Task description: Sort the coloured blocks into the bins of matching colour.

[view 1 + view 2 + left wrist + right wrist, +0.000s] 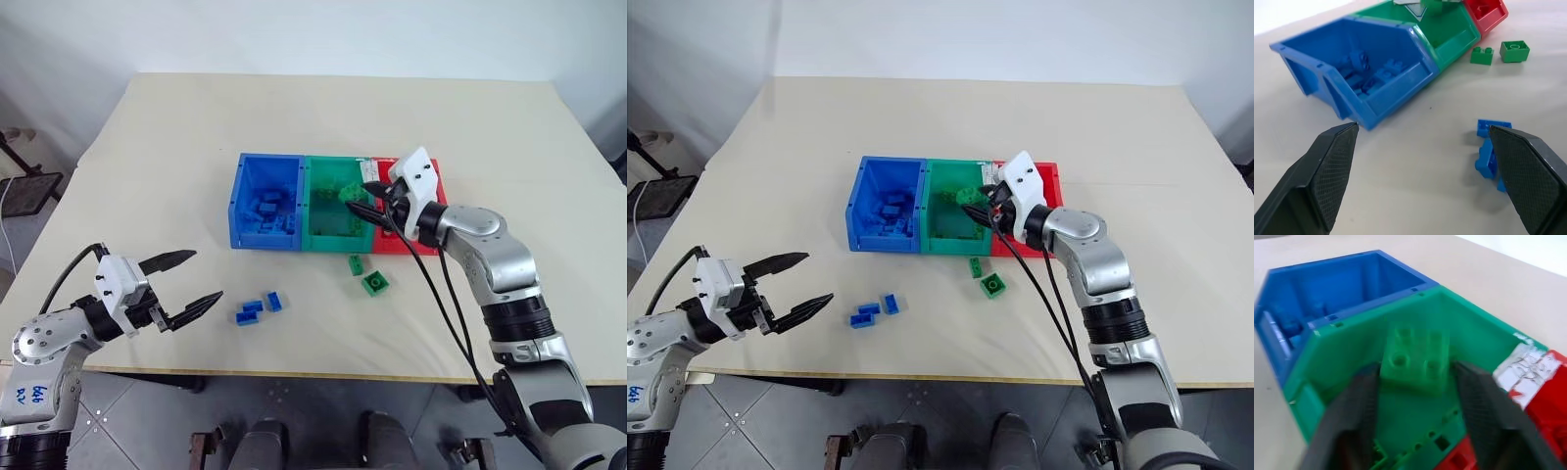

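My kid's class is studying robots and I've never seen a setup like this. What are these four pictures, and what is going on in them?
This is a humanoid robot with two arms, each ending in two black fingers. Two pictures come from cameras in its head, looking down over a table. The other two come from cameras on its wrists, looking along the fingers.

On the table stand three joined bins: the blue bin, the green bin and the red bin. The blue bin already holds blue blocks. In front of the bins lie a few loose blue blocks and two loose green blocks.

The right gripper is over the green bin with a green block between its fingers; whether they grip it or have just let go is unclear. The left gripper is open, empty, near the loose blue blocks.
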{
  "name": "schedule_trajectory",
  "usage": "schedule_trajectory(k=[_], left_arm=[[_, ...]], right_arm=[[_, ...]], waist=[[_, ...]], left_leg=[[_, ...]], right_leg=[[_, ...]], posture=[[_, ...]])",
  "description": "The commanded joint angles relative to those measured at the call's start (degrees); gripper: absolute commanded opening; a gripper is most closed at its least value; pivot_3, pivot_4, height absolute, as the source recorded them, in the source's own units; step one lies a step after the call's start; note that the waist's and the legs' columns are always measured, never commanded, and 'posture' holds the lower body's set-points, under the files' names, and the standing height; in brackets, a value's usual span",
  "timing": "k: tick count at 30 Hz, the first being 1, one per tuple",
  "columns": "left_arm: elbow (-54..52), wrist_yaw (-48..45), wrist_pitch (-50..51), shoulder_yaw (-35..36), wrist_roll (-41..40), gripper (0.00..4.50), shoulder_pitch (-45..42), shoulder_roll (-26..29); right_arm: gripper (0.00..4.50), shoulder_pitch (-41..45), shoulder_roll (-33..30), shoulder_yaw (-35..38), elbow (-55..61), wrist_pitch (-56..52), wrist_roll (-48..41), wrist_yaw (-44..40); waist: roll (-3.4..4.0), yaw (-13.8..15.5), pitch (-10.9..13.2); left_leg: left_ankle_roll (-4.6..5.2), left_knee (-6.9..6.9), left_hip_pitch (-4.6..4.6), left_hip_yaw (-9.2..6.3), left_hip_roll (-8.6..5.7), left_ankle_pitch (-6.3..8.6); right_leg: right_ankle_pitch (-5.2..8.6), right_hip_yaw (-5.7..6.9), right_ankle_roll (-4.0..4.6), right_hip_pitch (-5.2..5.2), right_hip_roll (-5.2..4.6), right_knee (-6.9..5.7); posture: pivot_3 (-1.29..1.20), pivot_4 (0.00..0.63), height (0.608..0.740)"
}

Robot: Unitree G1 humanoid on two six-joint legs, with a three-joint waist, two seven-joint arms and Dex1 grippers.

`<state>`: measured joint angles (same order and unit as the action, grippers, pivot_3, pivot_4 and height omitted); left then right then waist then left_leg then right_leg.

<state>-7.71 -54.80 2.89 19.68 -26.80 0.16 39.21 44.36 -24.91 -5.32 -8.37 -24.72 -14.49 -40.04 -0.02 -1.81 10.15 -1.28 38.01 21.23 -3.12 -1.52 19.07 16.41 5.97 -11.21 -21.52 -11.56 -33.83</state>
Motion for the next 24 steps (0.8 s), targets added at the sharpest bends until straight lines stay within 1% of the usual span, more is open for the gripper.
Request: schedule_trajectory(k=[1, 2, 3, 5, 8, 10, 12, 13, 15, 18, 20, 22, 24], left_arm=[[-1.15, -1.66, 1.02, 1.17, -1.84, 4.5, 0.13, 1.77], [-0.91, -2.01, 1.13, 0.62, -1.64, 4.5, -0.4, 1.93], [-0.75, -2.28, 1.21, 0.27, -1.6, 4.5, -0.8, 2.01], [-0.25, -3.12, 1.25, -1.08, -1.11, 4.5, -2.04, 2.22], [0.55, -4.99, 0.22, -3.64, 0.53, 4.5, -3.7, 2.63], [1.01, -6.46, -0.06, -5.11, 0.58, 4.5, -4.7, 2.64], [0.99, -7.58, 0.63, -7.03, -0.69, 4.5, -6.59, 1.59], [1.07, -8.07, 0.3, -8.59, -0.37, 4.5, -7.7, 1.02], [1.33, -8.93, -0.71, -10.79, 0.86, 4.5, -9.0, 0.61], [2.14, -9.22, -1.28, -13.75, 2.35, 4.5, -11.58, -0.53], [2.87, -9.78, -1.54, -15.85, 2.99, 4.5, -13.63, -1.45], [3.39, -11.04, -2.25, -17.07, 3.43, 4.5, -14.39, -1.4], [3.92, -11.37, -2.85, -17.11, 3.51, 4.5, -14.58, -1.25]], right_arm=[[3.99, -0.61, -0.4, 1.09, 3.24, 3.6, -0.32, -1.95], [4.34, -2.44, -1.16, 1.89, 4.72, 5.4, -0.65, -2.85], [4.47, -3.74, -1.67, 2.47, 5.75, 6.64, -0.85, -3.46], [4.47, -7.63, -3.3, 3.51, 8.7, 9.39, -1.39, -5.66], [4.47, -15.29, -6.0, 5.9, 15.69, 11.32, -5.57, -10.8], [4.47, -21.05, -8.28, 8.48, 20.13, 11.51, -8.52, -13.46], [4.47, -28.94, -11.82, 13.32, 23.51, 10.91, -11.45, -16.12], [4.47, -33.31, -14.0, 15.65, 24.21, 12.4, -11.54, -18.22], [4.47, -38.84, -16.78, 18.34, 25.04, 14.52, -11.56, -20.74], [4.47, -46.56, -18.68, 24.06, 25.23, 15.28, -12.94, -21.96], [4.47, -51.69, -19.68, 27.53, 22.4, 19.18, -11.39, -24.03], [4.47, -54.26, -20.07, 28.46, 20.51, 21.82, -10.29, -24.99], [4.47, -54.23, -19.68, 27.46, 21.47, 21.0, -10.63, -23.76]], waist=[[0.0, -0.02, 0.0], [0.0, -0.02, 0.0], [0.0, 0.16, 0.0], [0.0, 0.41, 0.0], [0.0, 0.61, 0.0], [0.0, 0.49, 0.0], [0.0, 0.69, 0.0], [0.0, 0.81, 0.0], [-0.01, 1.47, 0.0], [0.0, 1.71, 0.0], [0.0, 1.88, 0.0], [-0.01, 1.95, 0.0], [-0.01, 1.54, 0.0]], left_leg=[[-0.01, 0.0, -0.01, 0.02, 0.03, 0.01], [-0.01, 0.0, -0.01, 0.06, 0.04, 0.01], [-0.01, 0.0, -0.03, 0.07, 0.04, 0.01], [-0.01, 0.02, -0.02, 0.08, 0.04, 0.02], [0.0, 0.05, -0.02, 0.11, 0.03, 0.03], [0.0, 0.04, -0.02, 0.18, 0.04, 0.03], [0.01, 0.04, -0.03, 0.23, 0.06, 0.03], [0.02, 0.04, -0.04, 0.24, 0.06, 0.05], [0.08, 0.08, -0.04, 0.34, 0.05, 0.08], [0.1, 0.11, -0.1, 0.48, 0.1, 0.09], [0.1, 0.14, -0.12, 0.52, 0.13, 0.09], [0.12, 0.16, -0.12, 0.55, 0.12, 0.11], [0.13, 0.15, -0.16, 0.59, 0.14, 0.12]], right_leg=[[0.0, 0.0, 0.0, 0.0, 0.02, 0.0], [0.0, 0.0, 0.01, 0.0, 0.02, 0.01], [0.0, 0.0, 0.01, 0.0, 0.02, -0.01], [0.0, 0.0, 0.01, 0.0, 0.01, 0.0], [-0.01, 0.01, 0.02, 0.04, 0.01, 0.03], [-0.01, 0.0, 0.02, 0.03, 0.01, 0.06], [-0.01, 0.0, 0.03, 0.03, 0.01, 0.05], [-0.01, 0.0, 0.02, 0.04, 0.01, 0.05], [-0.01, -0.04, 0.03, 0.04, 0.0, 0.08], [-0.03, -0.06, 0.05, 0.06, 0.01, 0.1], [-0.04, -0.06, 0.07, 0.07, 0.02, 0.1], [-0.04, -0.06, 0.07, 0.09, 0.01, 0.11], [-0.04, -0.08, 0.07, 0.09, 0.02, 0.11]], posture=[[0.0, 0.15, 0.74], [0.0, 0.15, 0.74], [0.0, 0.15, 0.74], [0.0, 0.15, 0.74], [0.0, 0.15, 0.74], [0.0, 0.15, 0.74], [0.0, 0.15, 0.74], [0.0, 0.15, 0.74], [0.0, 0.15, 0.74], [0.0, 0.15, 0.74], [0.0, 0.15, 0.74], [0.0, 0.15, 0.74], [0.0, 0.15, 0.74]])
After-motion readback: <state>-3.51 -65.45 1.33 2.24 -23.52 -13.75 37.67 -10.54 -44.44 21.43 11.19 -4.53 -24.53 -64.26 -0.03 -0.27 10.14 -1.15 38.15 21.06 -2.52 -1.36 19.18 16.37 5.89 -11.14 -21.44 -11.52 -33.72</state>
